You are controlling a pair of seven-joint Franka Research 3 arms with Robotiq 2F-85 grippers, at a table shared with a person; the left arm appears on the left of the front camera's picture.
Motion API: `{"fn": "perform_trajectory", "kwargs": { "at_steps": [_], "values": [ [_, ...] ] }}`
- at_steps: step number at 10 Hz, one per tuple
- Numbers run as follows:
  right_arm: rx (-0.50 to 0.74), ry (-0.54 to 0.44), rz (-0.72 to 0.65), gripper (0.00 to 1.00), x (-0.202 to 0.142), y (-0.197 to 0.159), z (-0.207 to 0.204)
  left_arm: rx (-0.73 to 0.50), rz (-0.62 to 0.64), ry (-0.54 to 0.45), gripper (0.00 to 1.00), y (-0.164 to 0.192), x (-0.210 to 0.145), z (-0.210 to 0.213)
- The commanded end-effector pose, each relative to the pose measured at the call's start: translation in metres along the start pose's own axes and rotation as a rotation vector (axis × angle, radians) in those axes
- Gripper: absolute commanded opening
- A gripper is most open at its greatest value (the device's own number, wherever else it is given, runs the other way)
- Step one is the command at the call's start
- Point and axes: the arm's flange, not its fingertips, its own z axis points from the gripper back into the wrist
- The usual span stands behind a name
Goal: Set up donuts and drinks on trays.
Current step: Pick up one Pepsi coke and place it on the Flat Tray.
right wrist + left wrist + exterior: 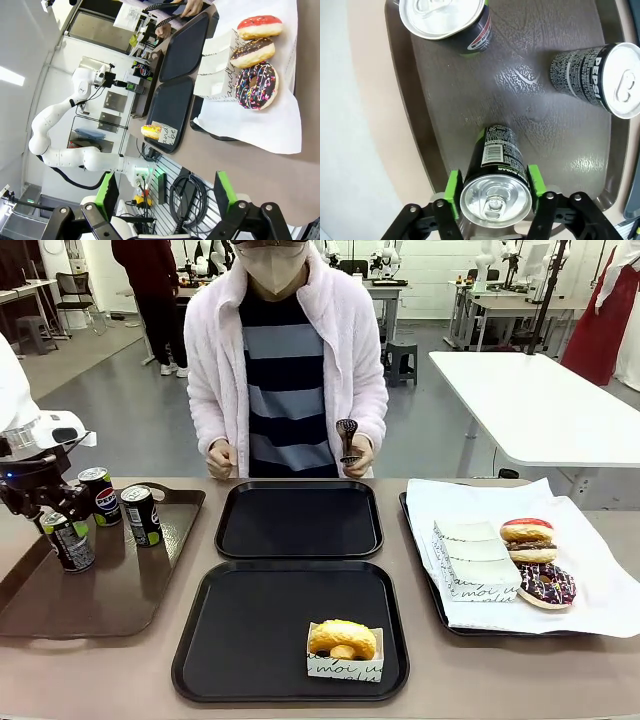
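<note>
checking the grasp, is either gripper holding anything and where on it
The left gripper clamps a soda can by its upper sides, below the rim; the right gripper holds nothing.

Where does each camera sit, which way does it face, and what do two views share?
Front view: fixed on the robot's side, facing the person across the table; left end effector at picture left.
Left wrist view: above the brown tray, looking down at the can the left end effector is shut on.
Right wrist view: rolled sideways, looking past the open right end effector across to the glazed donuts.
Shared: front and right wrist views both show the boxed yellow donut on the near black tray.
</note>
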Motion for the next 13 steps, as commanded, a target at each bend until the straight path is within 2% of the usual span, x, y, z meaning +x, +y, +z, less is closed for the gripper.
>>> {"fn": "perform_trajectory", "kwargs": {
  "at_steps": [1, 3, 4, 5, 8, 10, 13],
  "values": [
    [0.012, -0.002, 0.014, 1.0, -0.001, 0.0, -0.002, -0.02, 0.023, 0.004, 0.0, -0.004, 0.001, 0.007],
    [0.012, -0.002, 0.014, 1.0, -0.001, 0.0, -0.002, -0.027, 0.014, 0.016, 0.0, -0.003, -0.002, 0.013],
    [0.012, -0.002, 0.014, 1.0, -0.001, 0.0, -0.002, -0.034, -0.005, 0.0, 0.03, -0.007, -0.005, 0.029],
    [0.012, -0.002, 0.014, 1.0, -0.001, 0.0, -0.002, -0.043, 0.006, 0.004, 0.4, -0.011, -0.013, 0.053],
    [0.012, -0.002, 0.014, 1.0, -0.001, 0.0, -0.002, -0.034, -0.013, -0.027, 0.4, -0.014, -0.047, 0.127],
    [0.012, -0.002, 0.014, 1.0, -0.001, 0.0, -0.002, -0.007, 0.012, -0.051, 0.4, -0.006, -0.057, 0.139],
    [0.012, -0.002, 0.014, 1.0, -0.001, 0.0, -0.002, -0.018, -0.009, -0.023, 0.4, -0.014, -0.05, 0.132]
  ]
}}
